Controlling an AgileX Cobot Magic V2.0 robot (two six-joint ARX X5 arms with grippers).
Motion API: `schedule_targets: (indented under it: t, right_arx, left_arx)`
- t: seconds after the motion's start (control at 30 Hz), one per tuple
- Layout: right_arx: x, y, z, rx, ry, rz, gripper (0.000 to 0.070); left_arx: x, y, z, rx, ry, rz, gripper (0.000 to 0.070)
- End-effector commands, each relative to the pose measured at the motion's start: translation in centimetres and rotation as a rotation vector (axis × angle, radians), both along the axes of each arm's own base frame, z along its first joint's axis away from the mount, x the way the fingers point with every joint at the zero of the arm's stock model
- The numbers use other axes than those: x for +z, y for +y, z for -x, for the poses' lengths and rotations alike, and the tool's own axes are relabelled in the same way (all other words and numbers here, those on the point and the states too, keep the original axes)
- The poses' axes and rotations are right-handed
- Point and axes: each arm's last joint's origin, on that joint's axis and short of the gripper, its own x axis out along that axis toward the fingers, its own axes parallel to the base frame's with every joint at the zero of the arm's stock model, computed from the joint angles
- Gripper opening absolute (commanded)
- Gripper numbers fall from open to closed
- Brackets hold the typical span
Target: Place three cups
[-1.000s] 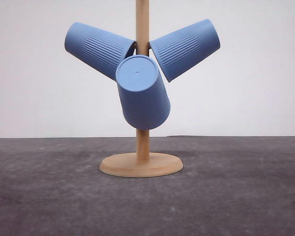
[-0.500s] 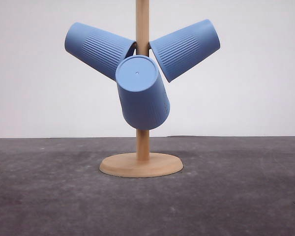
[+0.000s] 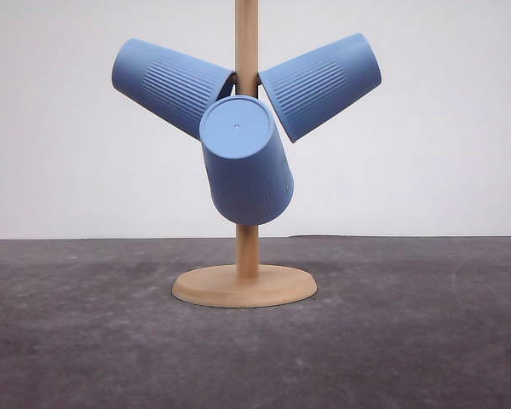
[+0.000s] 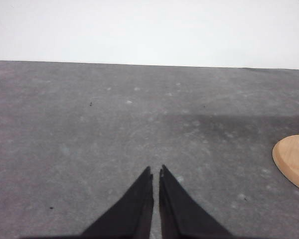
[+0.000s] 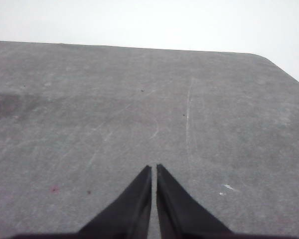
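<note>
Almost nothing has been moved since the earlier frames: only the middle cup (image 3: 245,162) has been shifted very slightly to the left on its peg, while the other two are unchanged. All three cups are hung on a wooden stand (image 3: 246,256) that is set on the dark grey desk (image 3: 85,341). The left cup (image 3: 170,85) is tilted with its flat bottom up and to the left, its mouth meeting the upright pole. The right cup (image 3: 322,85) is tilted the opposite way, bottom up and to the right, mouth also at the pole. The middle cup is hung in front of the pole, its round bottom turned toward the camera and upward, its ribbed body sloping down so that part of the pole is hidden behind it. The stand's round base is rested flat on the desk, near its middle. In the left wrist view, the left pincer (image 4: 156,172) is seen with its black tips brought together, held over bare desk, with an edge of the wooden base off to one side. In the right wrist view, the right pincer (image 5: 154,169) is likewise closed with nothing between its tips, over scratched grey desk.
</note>
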Motion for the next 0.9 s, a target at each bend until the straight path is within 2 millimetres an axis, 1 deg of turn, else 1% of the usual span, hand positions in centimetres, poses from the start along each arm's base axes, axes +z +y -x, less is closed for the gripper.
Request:
schedule_targets:
  t: [0.0,0.87]
  right_arx:
    - [0.02,-0.03,-0.02,-0.007,-0.008,-0.013,0.0015]
    - [0.03,-0.03,-0.02,-0.007,-0.008,-0.013,0.0015]
  left_arx:
    - [-0.37,0.00,-0.09,0.000,0.000,-0.015,0.0000]
    - [-0.38,0.00,-0.09,0.000,0.001,-0.015,0.0000]
